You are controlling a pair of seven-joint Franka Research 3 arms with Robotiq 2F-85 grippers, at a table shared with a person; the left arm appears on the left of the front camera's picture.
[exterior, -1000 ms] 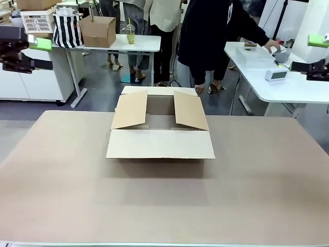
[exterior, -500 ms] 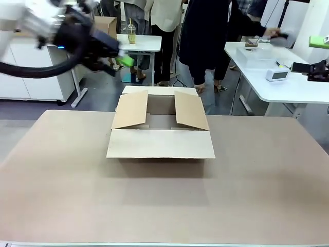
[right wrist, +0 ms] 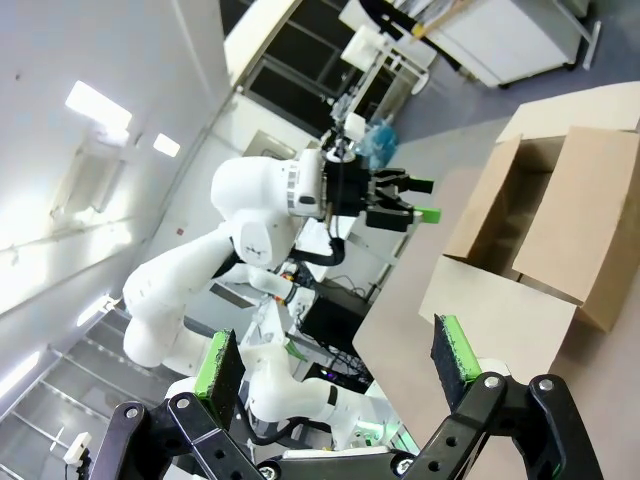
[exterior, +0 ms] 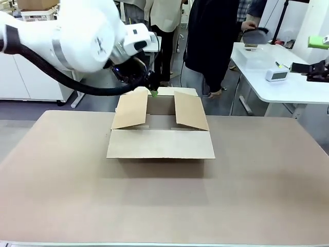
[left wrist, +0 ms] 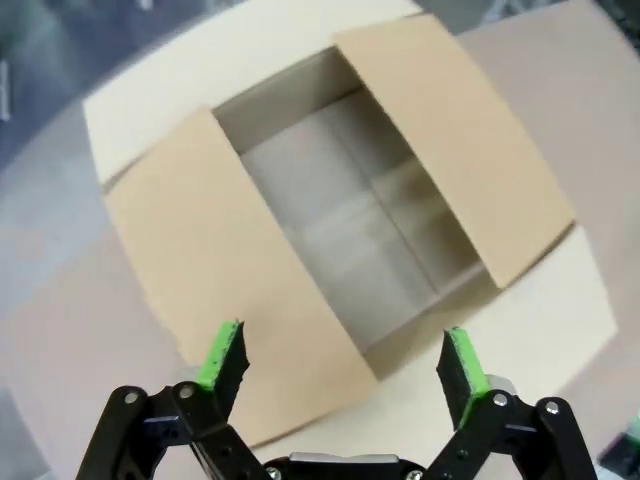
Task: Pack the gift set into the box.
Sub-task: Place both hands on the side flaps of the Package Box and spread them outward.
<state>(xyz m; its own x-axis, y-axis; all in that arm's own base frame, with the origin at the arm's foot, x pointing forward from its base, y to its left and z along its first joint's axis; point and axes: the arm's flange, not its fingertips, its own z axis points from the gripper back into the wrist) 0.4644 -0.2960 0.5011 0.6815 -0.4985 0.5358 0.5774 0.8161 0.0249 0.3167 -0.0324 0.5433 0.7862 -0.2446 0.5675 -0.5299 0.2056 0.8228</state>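
Note:
The box (exterior: 160,144) sits mid-table with its flaps spread; the two side flaps slant up. Its inside (left wrist: 360,220) holds nothing. My left gripper (exterior: 152,90) hangs over the box's far left corner. In the left wrist view it (left wrist: 340,360) is open, looking at a slant into the carton with nothing between its green pads (left wrist: 222,355). My right gripper (exterior: 320,54) stays high at the right edge, away from the table. It (right wrist: 338,358) is open and holds nothing, and the box (right wrist: 530,230) lies far ahead of it. The gift set is out of view.
A person in dark clothes (exterior: 213,41) stands behind the box, reaching toward a white side table (exterior: 277,85). That table carries a small white device (exterior: 276,74) and a clear container (exterior: 254,59). Bare brown tabletop (exterior: 164,206) stretches in front of the box.
My left arm has swung in from the far left to above the box's far left corner. The right gripper has not moved. The person has shifted to the right.

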